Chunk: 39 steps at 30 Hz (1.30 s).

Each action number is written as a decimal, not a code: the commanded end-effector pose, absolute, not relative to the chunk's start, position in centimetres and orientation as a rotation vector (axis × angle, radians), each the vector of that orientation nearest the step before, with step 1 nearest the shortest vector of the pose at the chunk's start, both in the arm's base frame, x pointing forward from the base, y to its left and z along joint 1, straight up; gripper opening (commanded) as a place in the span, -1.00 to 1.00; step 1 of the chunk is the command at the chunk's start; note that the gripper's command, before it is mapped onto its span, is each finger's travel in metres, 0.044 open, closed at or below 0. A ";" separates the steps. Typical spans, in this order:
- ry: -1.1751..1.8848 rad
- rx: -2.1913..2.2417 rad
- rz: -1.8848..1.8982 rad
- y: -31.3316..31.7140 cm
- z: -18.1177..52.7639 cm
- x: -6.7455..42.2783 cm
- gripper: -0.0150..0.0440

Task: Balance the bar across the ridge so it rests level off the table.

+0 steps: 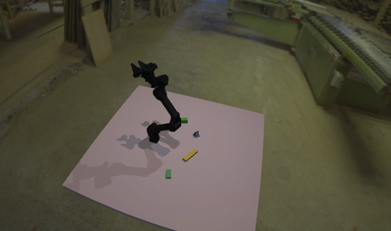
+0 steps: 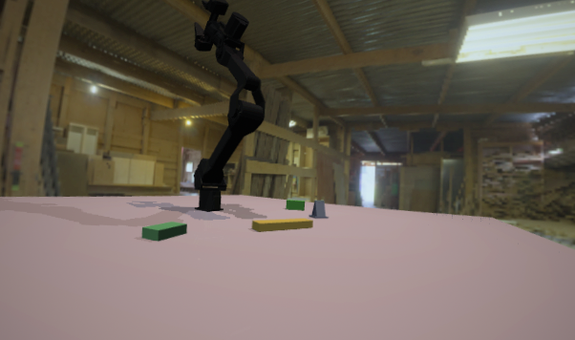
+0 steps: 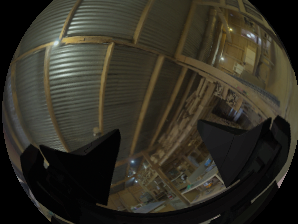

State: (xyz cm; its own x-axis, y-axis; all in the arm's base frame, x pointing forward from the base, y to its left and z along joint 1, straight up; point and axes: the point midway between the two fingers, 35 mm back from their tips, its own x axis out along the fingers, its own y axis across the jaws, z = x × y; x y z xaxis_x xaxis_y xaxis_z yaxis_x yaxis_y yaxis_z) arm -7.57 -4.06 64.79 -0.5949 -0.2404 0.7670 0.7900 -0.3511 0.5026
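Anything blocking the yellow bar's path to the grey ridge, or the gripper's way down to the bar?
Nothing visible. The yellow bar lies flat on the pink table, apart from the grey ridge, bare surface between. Both green blocks sit off that line. The gripper is open, raised high.

Matt, flat-coloured pieces on a smooth pink sheet, under corrugated metal and rough timber.

We see the flat yellow rectangular bar [image 2: 282, 224] and two green rectangular blocks [image 2: 164, 231] [image 2: 295, 204] as smooth and matt, like plain plastic; the small grey wedge-shaped ridge [image 2: 318, 209] looks equally dull. The pale pink table top [image 2: 320, 286] is smooth and unglossy. The black jointed robot arm [image 2: 234, 115] looks matt. In the wrist view we note the ribbed corrugated metal roof [image 3: 87, 76] and bare wooden beams [image 3: 156, 96].
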 end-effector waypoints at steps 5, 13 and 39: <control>-1.188 -0.818 -2.090 -3.1 64.5 -9.0 0.58; -1.157 -0.901 -2.306 -0.3 63.5 -12.0 0.58; -1.004 -1.075 -3.036 11.8 59.1 -16.6 0.58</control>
